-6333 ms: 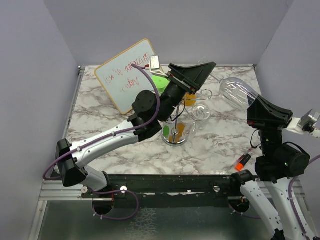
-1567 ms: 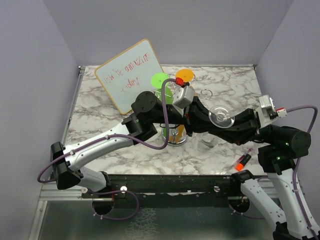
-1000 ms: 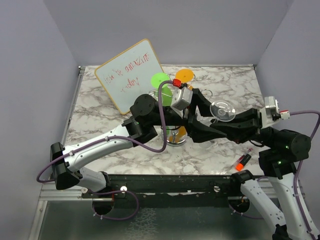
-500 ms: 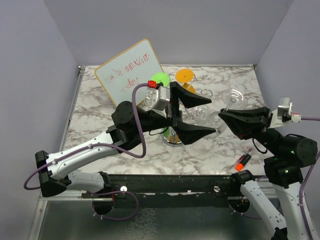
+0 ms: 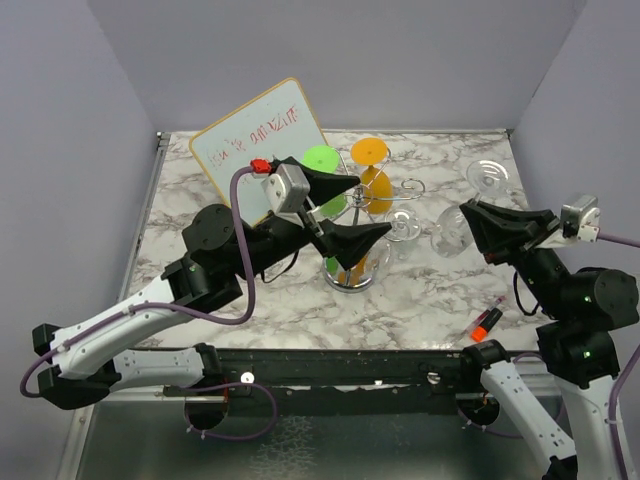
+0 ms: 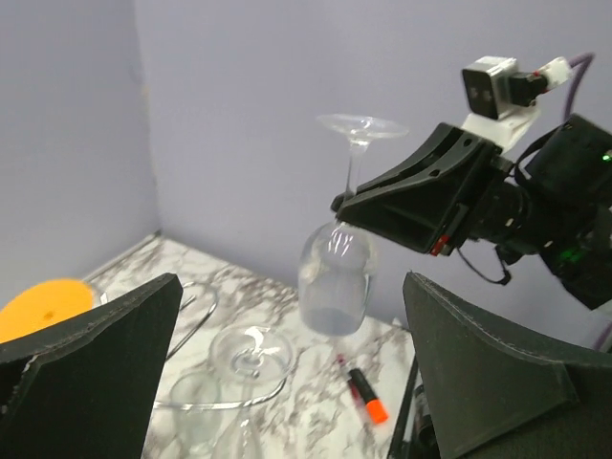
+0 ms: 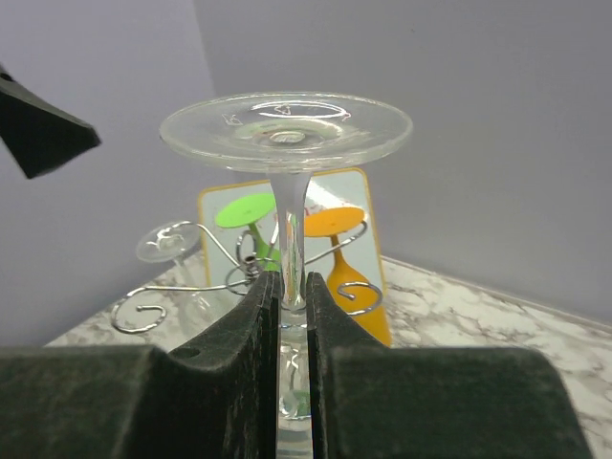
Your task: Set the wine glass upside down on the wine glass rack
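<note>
My right gripper is shut on the stem of a clear wine glass and holds it upside down, foot on top and bowl hanging below, in the air right of the wine glass rack. That chrome wire rack has curled arms carrying a green glass, an orange glass and a clear glass, all inverted. My left gripper hovers wide open over the rack, holding nothing, well apart from the held glass.
A yellow-framed whiteboard leans at the back left. An orange-capped marker lies on the marble table near the front right. Grey walls stand close on three sides.
My left gripper has opened fully and drawn back to the left, away from the glass. My right arm holds the inverted glass to the right of the rack.
</note>
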Controlling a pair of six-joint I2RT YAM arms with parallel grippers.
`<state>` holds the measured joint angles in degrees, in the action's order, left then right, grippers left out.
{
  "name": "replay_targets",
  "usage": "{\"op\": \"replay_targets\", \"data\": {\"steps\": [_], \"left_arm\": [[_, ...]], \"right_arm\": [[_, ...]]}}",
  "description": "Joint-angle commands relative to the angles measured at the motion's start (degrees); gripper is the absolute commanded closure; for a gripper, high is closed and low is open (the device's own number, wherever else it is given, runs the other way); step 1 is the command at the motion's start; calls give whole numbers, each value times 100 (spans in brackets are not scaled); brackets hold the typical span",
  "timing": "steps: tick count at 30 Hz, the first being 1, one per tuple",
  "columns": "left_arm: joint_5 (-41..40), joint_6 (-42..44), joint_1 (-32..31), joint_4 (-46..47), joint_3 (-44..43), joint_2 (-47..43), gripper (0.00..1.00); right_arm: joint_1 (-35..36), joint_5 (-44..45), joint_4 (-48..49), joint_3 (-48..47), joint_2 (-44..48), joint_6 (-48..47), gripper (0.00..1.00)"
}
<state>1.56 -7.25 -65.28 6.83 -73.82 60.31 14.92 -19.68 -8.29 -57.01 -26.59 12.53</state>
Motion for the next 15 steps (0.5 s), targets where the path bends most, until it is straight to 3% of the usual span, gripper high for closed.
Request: {"op": "replay_targets", "data": {"steps": [1, 7, 15], "left_arm": [[-989, 392, -20, -1020, -109, -361, 1], [-1551, 470, -20, -1347, -1, -654, 1], [-1691, 520, -20, -1497, 83, -771, 1]], "right_arm": [[-7, 855, -112, 239, -136, -601, 99], [-8, 1170, 572, 734, -696, -635, 99], [-13, 1233, 1443, 1234, -1339, -554, 99]]}}
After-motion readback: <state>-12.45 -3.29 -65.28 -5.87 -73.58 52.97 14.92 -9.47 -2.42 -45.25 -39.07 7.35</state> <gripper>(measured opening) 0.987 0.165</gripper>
